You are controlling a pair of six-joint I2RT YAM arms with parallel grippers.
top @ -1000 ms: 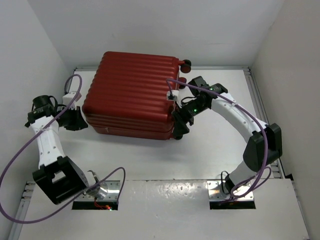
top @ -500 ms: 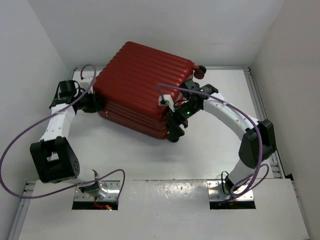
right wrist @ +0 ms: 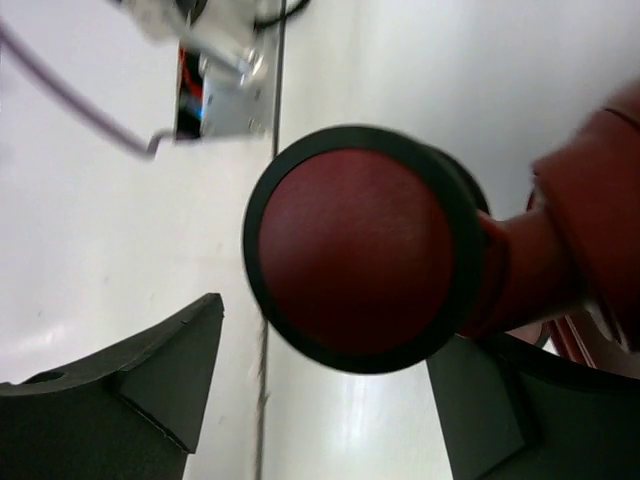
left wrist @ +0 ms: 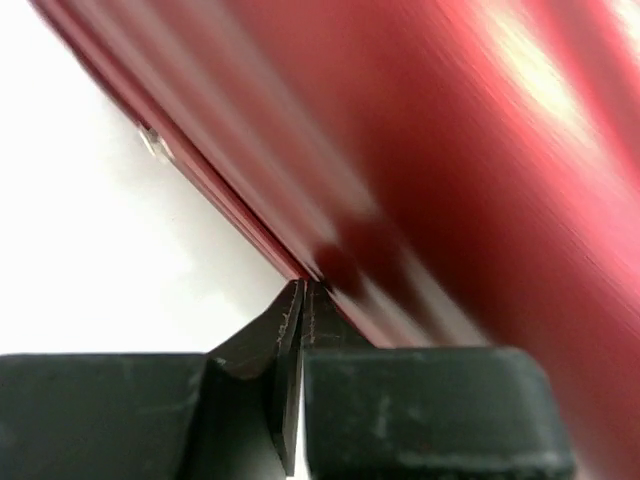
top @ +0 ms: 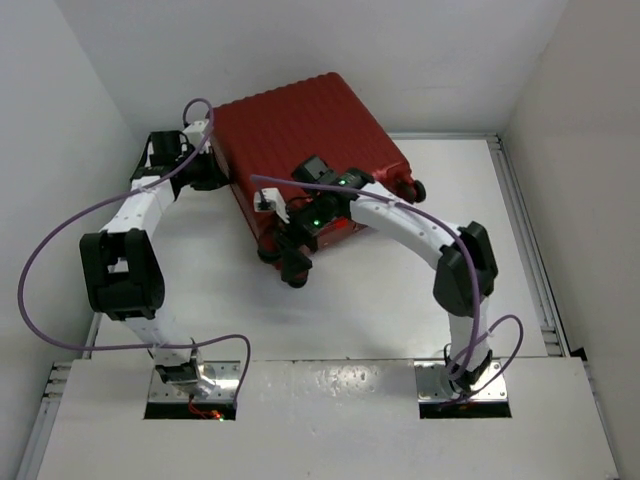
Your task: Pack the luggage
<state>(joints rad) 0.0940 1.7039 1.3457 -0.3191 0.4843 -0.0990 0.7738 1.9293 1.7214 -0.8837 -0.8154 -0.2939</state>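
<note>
The luggage (top: pixel 310 130), a closed red ribbed suitcase, lies at the back of the table, turned at an angle. My left gripper (top: pixel 213 172) is shut with nothing between its fingers, and its tips (left wrist: pixel 300 292) rest against the lower edge of the case's left side (left wrist: pixel 450 150). My right gripper (top: pixel 292 262) is at the case's near corner. In the right wrist view it stands open (right wrist: pixel 335 335) around a red wheel with a black rim (right wrist: pixel 355 260). The left finger (right wrist: pixel 170 370) is apart from the wheel; the right finger is partly hidden behind it.
White walls close in the table at the back, left and right. A metal rail (top: pixel 525 250) runs along the right side. A second wheel (top: pixel 415 187) sticks out at the case's right corner. Purple cables (top: pixel 60 260) loop off both arms.
The luggage has swung round and slid toward the back wall. My left arm followed it up the left side, staying shut. My right gripper moved left with the near wheel.
</note>
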